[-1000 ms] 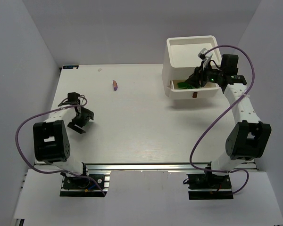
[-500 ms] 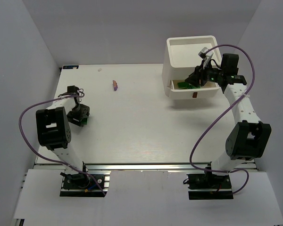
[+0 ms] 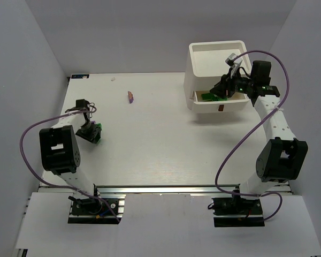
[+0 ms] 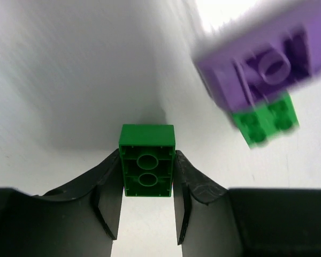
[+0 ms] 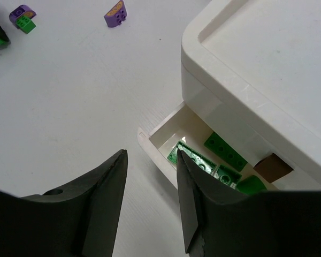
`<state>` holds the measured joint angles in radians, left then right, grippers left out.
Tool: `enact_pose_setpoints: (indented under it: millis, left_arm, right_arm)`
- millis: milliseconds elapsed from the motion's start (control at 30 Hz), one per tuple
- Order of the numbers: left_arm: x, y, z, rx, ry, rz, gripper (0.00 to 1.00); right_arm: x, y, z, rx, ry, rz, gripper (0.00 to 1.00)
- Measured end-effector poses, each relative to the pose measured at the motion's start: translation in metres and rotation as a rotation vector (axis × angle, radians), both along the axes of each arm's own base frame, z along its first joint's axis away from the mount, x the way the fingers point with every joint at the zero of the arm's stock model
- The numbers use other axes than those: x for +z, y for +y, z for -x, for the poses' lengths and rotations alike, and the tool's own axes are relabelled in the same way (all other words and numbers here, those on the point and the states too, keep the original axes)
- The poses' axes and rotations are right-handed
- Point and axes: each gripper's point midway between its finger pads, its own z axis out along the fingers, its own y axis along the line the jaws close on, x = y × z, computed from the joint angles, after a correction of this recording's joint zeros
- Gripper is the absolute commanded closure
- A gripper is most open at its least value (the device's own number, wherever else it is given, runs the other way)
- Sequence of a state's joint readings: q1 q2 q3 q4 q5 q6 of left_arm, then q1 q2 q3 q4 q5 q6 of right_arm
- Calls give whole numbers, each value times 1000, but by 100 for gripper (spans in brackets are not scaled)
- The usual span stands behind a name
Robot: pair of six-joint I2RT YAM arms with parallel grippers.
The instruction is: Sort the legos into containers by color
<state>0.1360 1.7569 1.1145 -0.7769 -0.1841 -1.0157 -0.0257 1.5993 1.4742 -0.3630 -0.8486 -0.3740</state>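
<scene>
My left gripper [image 3: 91, 131] is shut on a green lego [image 4: 147, 160] low over the left side of the table; its fingers [image 4: 109, 184] press both sides of the brick. Just beyond it lies a purple lego [image 4: 267, 59] joined to a small green one [image 4: 265, 120]. Another purple lego [image 3: 130, 96] lies at the back middle. The white containers unit [image 3: 188, 80] stands at the back right, its lower drawer [image 5: 150, 140] pulled out with several green legos [image 5: 224, 150] inside. My right gripper [image 5: 151, 160] hangs open over the drawer's front, holding nothing.
The unit's square top tray [image 3: 194, 53] is open, and a dark brown handle [image 3: 221, 107] sits on the drawer front. A purple cable [image 3: 232, 147] loops off the right arm over the table. White walls close in the left, right and back.
My left gripper has swung a little toward the back left and shut on the green lego. The right arm has barely moved.
</scene>
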Motion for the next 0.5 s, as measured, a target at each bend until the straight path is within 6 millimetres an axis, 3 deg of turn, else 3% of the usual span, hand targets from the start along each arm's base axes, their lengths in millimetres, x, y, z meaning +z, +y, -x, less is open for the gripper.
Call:
enact_pose_setpoints:
  millis: [167,200,233,267,367,400,500]
  left_arm:
    - [25,-37,-1,-173,-162,107,100]
    - [34,-50,-3,-223,-220,138,100]
    - [44,-64,-6,-276,-284,179,100]
    - [57,-82,-13,-347,-379,225,100]
    - [103,-144,-34,-611,-628,334,100]
    - [118,-167,-41,-709,-692,363,100]
    - [155,-235,-62,-983,-830,424,100]
  right_arm:
    - [-1,-3,4,-26,-29,5,50]
    - [-3,-4,5,-46,-34,7,44]
    - [-4,-6,8,-67,-36,8,31]
    - [-4,-9,9,-97,-45,8,11]
    - [-1,-21,6,-200,-98,13,11]
    - [2,-24,4,-224,-113,10,15]
    - [10,-28,-1,-244,-143,3,79]
